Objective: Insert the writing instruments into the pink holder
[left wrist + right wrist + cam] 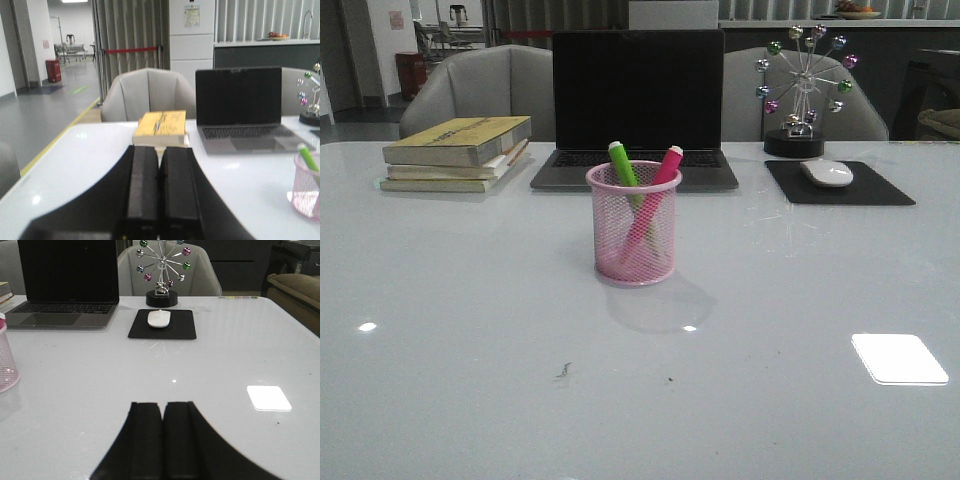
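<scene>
The pink mesh holder (pixel 633 226) stands at the table's middle. Inside it lean the lime green highlighter (pixel 623 166) and the bright pink highlighter (pixel 654 196), crossing, their upper ends above the rim. In the left wrist view the holder (pixel 306 186) shows at the edge with the green highlighter (pixel 308 157) poking out. The right wrist view catches only a sliver of the holder (pixel 7 361). My left gripper (pixel 160 148) is shut and holds nothing, away from the cup. My right gripper (pixel 163 404) is likewise shut with nothing in it. Neither gripper shows in the front view.
A stack of books (pixel 458 152) lies at the back left. A dark laptop (pixel 636 107) stands open behind the holder. A white mouse (pixel 827 172) rests on a black pad (pixel 838 183) at the back right, beside a ball-wheel ornament (pixel 805 92).
</scene>
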Robot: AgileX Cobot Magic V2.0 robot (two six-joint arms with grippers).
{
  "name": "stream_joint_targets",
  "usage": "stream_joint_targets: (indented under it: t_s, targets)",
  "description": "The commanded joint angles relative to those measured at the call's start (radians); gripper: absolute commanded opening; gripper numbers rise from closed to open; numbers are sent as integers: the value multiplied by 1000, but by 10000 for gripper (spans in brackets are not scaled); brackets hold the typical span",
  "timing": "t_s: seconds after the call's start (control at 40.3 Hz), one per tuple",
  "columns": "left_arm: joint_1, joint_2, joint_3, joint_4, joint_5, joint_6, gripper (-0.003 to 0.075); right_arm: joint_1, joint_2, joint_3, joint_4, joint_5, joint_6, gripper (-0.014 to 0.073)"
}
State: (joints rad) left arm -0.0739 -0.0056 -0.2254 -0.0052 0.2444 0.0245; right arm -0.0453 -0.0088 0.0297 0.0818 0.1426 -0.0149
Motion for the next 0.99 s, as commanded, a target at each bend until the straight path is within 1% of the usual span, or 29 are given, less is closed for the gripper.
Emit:
stream_joint_targets:
  t_s: [0.0,0.099,0.322,0.397,0.446,0.521,0.967]
  targets:
    - [1,-23,18,-9,-84,-1,92,2,-19,2,-9,-79,-2,57]
    - [1,-23,75,-9,-115,-1,92,2,-19,2,-9,-79,-2,57]
    - [1,-23,206,-9,-290,-1,92,2,-19,2,-9,-79,-2,57]
    - [1,-23,236,-9,-319,-1,92,2,-19,2,-9,-79,-2,57]
    - [1,-23,233,-9,-279,-1,92,2,-19,2,-9,-79,-2,57]
    - [1,-23,233,-9,-270,-1,92,2,-19,2,-9,-79,-2,57]
    - [1,-21,233,-9,-261,-1,92,2,-19,2,-9,-79,-2,57]
